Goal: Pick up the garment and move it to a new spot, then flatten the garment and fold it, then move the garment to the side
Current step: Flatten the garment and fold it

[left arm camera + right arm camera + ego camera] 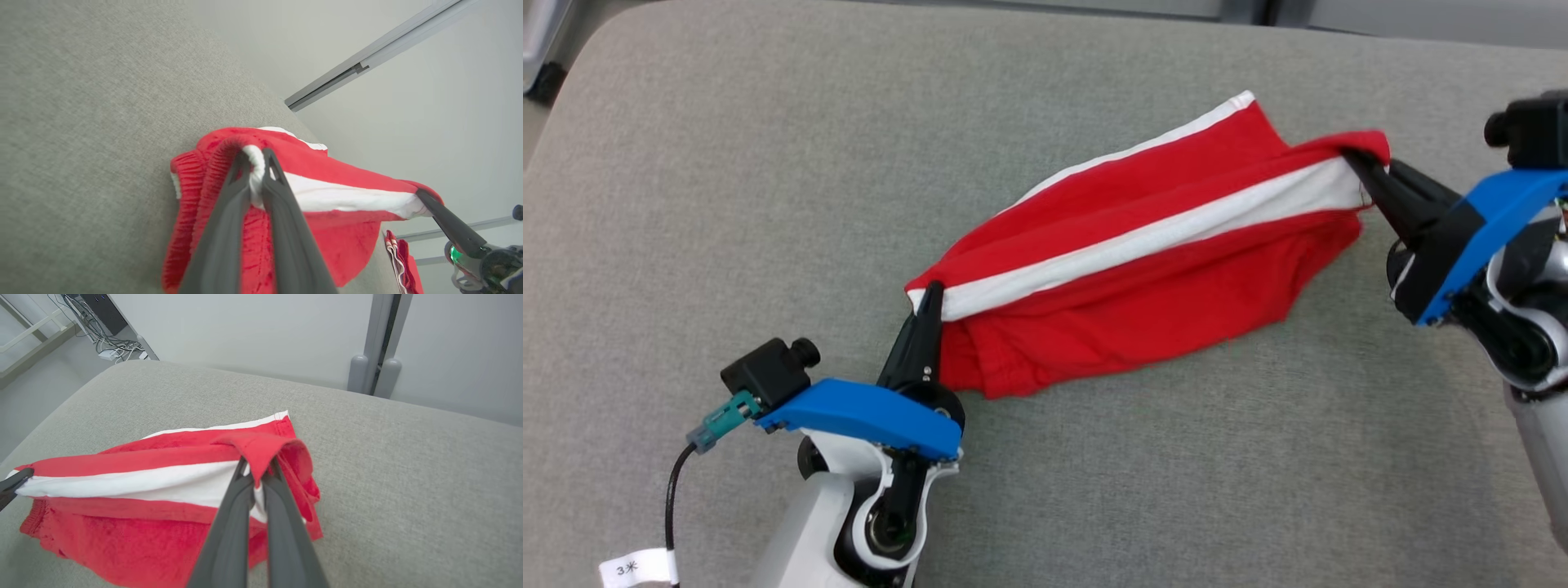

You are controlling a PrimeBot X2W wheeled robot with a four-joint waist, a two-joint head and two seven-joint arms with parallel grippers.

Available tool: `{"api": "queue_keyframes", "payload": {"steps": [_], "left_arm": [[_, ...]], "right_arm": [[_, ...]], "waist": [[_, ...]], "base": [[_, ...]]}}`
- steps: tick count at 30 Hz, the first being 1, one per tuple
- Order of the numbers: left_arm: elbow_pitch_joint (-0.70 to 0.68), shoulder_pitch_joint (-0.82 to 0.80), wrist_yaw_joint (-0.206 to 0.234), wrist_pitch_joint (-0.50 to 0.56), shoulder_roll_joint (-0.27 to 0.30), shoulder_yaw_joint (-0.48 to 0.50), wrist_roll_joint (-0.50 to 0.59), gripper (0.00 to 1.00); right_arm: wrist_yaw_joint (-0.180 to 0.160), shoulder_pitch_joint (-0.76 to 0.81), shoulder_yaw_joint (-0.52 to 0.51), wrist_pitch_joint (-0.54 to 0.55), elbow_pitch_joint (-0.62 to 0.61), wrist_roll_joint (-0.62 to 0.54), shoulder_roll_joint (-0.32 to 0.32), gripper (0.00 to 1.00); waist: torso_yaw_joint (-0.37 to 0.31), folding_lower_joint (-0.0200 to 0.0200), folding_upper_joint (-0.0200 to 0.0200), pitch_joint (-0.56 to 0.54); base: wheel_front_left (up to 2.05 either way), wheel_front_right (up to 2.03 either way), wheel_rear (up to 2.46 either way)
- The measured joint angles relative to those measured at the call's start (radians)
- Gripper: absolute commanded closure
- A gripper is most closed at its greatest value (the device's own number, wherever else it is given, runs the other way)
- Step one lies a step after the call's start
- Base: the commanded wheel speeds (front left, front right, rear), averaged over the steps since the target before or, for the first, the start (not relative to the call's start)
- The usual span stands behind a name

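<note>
The garment (1143,302) is red with white stripes and is stretched across the grey cushion (727,204). My left gripper (929,296) is shut on its near-left end, pinching the white stripe by the ribbed waistband (253,163). At the far right my right gripper (1357,162) is shut on the other end, where red cloth folds over the fingertips (257,469). The held edge is lifted taut between the two grippers while the lower cloth sags onto the cushion. In the left wrist view the right gripper's finger (445,220) shows at the garment's far corner.
The cushion's rounded edges run along the top and left of the head view. Behind it stand a pale wall and a grey post (376,343). Cables (110,347) lie on the floor at the far left. More red and white cloth (400,261) lies farther right on the cushion.
</note>
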Motion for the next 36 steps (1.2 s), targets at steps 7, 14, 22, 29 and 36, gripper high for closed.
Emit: {"api": "queue_keyframes", "payload": {"steps": [7,14,22,29,36], "left_arm": [[0.113,-0.074,-0.033,-0.063,-0.028,-0.015,-0.016,1.0],[0.179,-0.12,-0.058,-0.1,-0.034,-0.043,-0.053,0.89],[0.229,-0.161,-0.062,-0.119,-0.036,-0.09,-0.075,0.0],[0.268,-0.159,-0.065,-0.149,-0.037,-0.098,-0.096,0.0],[0.265,-0.128,-0.088,-0.206,-0.012,-0.071,-0.02,0.0]], "right_arm": [[0.0,-0.142,0.087,-0.089,0.163,0.017,-0.006,1.0],[0.0,-0.244,0.167,-0.133,0.292,0.027,-0.008,1.0],[0.0,-0.31,0.248,-0.198,0.395,0.056,-0.007,0.0],[0.0,-0.313,0.294,-0.239,0.437,0.133,-0.016,0.0],[0.0,-0.244,0.291,-0.243,0.445,0.21,-0.083,0.0]], "waist": [[0.047,0.0,0.0,0.048],[0.07,0.0,0.0,0.064],[0.08,-0.0001,0.0,0.064],[0.089,-0.0001,0.0,0.027],[0.099,-0.0002,0.0,-0.033]], "base": [[0.0,0.0,0.0],[0.0,0.0,0.0],[0.0,0.0,0.0],[0.0,0.0,0.0],[0.0,0.0,0.0]]}}
